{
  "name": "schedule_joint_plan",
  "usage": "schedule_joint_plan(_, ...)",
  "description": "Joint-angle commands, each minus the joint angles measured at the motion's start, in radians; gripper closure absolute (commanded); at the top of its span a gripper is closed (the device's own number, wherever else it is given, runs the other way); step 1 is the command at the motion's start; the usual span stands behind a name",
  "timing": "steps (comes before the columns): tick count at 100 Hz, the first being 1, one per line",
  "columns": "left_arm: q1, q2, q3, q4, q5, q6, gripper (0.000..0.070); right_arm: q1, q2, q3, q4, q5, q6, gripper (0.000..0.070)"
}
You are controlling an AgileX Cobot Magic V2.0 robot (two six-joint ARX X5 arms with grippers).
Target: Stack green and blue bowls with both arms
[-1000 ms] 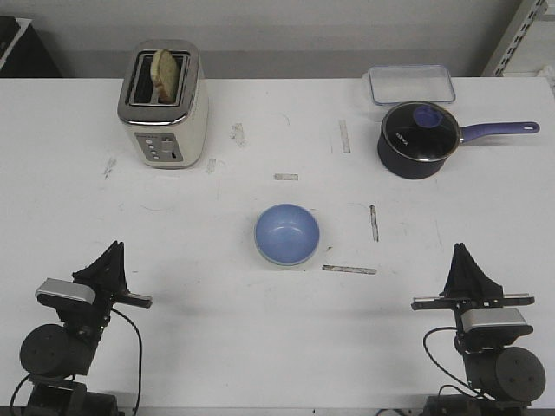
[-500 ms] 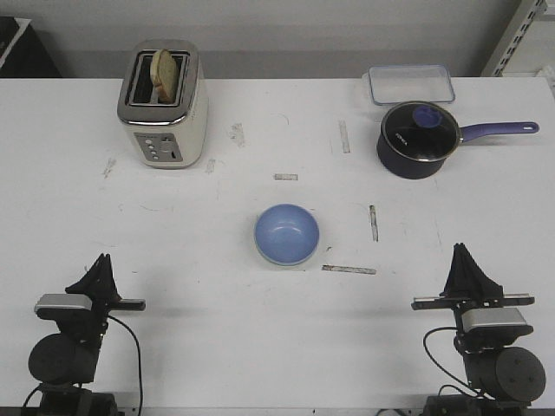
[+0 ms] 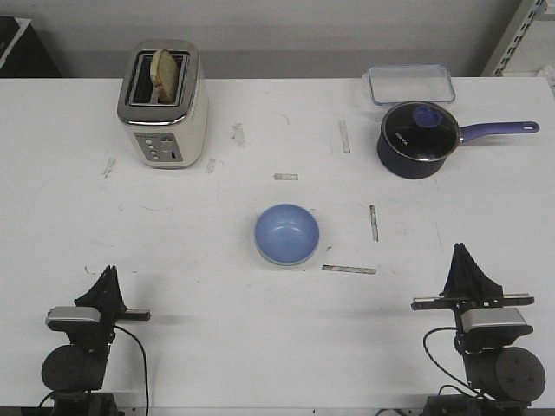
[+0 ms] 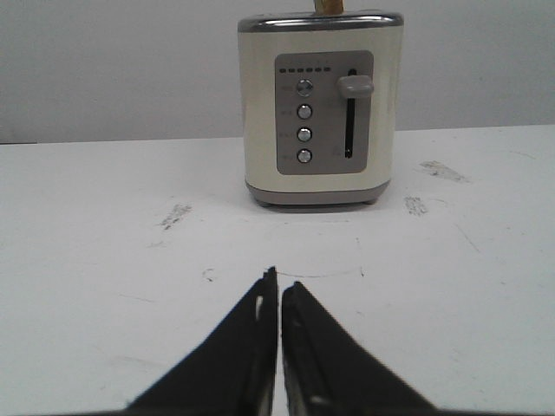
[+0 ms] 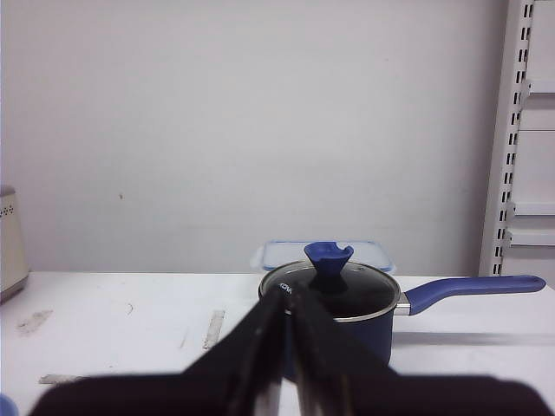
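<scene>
While both grippers, left and right, sat clenched and empty, the blue bowl lay well ahead between them, holding nothing visible.

Blue bowl wholly inside the front view's frame.

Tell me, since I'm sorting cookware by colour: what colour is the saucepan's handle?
The saucepan handle is blue with a purple tint, shown best in the front view.

Both arms are black with round joint housings, silver-grey wrist modules, black cables and tapered black gripper fingers.
</scene>
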Motion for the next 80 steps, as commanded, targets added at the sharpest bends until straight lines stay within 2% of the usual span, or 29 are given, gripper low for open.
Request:
schedule_joint_plan(1, 0.001, -0.002, -0.024, 0.034, 0.003, 0.006, 0.0698, 0.002, -0.002, 0.004, 0.01, 0.0, -0.012, 0.07)
schedule_joint_plan(80, 0.0, -0.002, -0.022, 0.006, 0.009, 0.005, 0.0698, 0.002, -0.002, 0.004, 0.01, 0.0, -0.012, 0.07)
